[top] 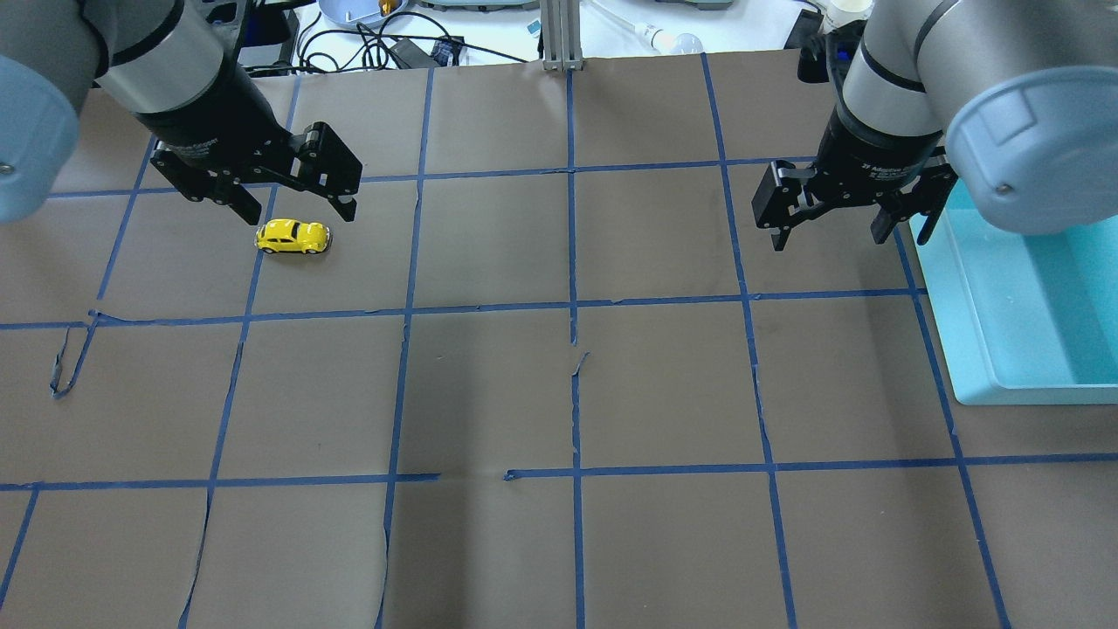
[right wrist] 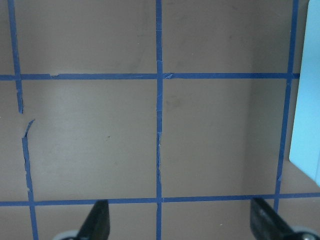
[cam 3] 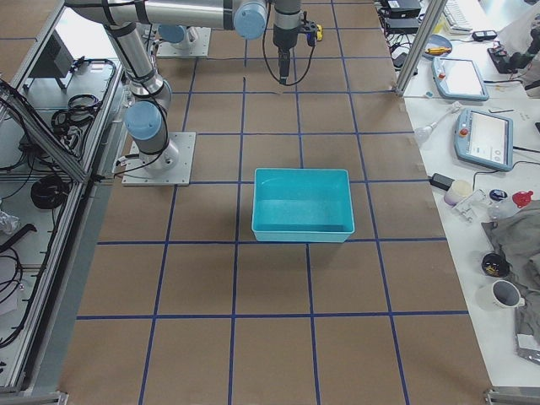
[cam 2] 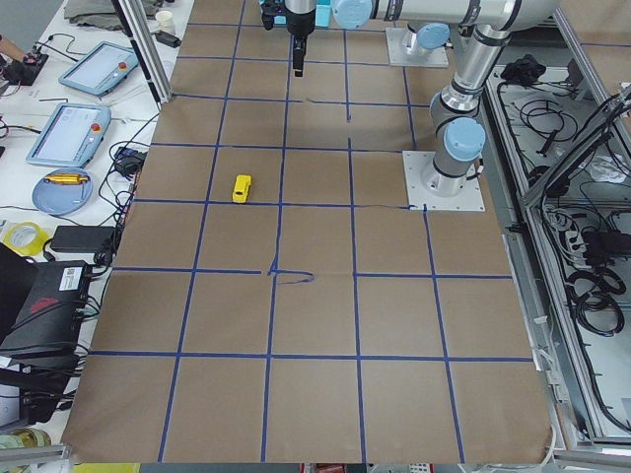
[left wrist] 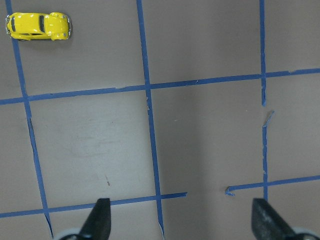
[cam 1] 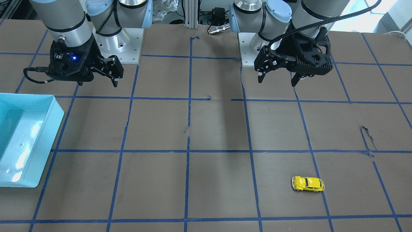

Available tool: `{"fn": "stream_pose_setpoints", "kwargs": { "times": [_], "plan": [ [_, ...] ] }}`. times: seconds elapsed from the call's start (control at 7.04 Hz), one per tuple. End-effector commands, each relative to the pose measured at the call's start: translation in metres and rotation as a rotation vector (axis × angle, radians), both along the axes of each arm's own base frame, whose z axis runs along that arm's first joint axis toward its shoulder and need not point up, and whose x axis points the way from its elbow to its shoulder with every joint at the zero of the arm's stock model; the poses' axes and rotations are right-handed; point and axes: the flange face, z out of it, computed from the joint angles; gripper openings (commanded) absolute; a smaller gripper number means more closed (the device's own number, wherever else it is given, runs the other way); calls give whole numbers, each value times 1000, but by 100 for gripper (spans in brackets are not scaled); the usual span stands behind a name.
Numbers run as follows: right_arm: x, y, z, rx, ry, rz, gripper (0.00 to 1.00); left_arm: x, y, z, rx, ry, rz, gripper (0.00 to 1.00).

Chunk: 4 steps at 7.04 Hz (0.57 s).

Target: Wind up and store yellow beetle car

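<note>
The yellow beetle car (top: 293,236) stands on its wheels on the brown table, on the left side in the overhead view. It also shows in the front view (cam 1: 308,184), the left side view (cam 2: 242,187) and the top left of the left wrist view (left wrist: 38,26). My left gripper (top: 300,212) hangs open and empty above the table, high over the car's area (cam 1: 278,80). My right gripper (top: 845,236) is open and empty, raised beside the blue bin (top: 1022,306). Its fingertips (right wrist: 97,220) frame bare table.
The light-blue bin (cam 1: 22,138) is empty and sits on the table's right side, seen whole in the right side view (cam 3: 302,204). Blue tape lines grid the brown paper, with some torn spots (cam 1: 367,137). Operator gear lies beyond the table's far edge.
</note>
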Motion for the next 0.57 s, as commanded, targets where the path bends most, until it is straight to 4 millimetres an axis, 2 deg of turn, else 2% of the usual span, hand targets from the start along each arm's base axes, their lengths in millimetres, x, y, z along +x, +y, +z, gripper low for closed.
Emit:
{"fn": "stream_pose_setpoints", "kwargs": {
  "times": [0.0, 0.43],
  "plan": [
    [0, 0, 0, -1, 0, 1, 100, 0, -1, 1, -8, 0, 3, 100],
    [1, 0, 0, -1, -1, -1, 100, 1, -1, 1, -6, 2, 4, 100]
  ]
}}
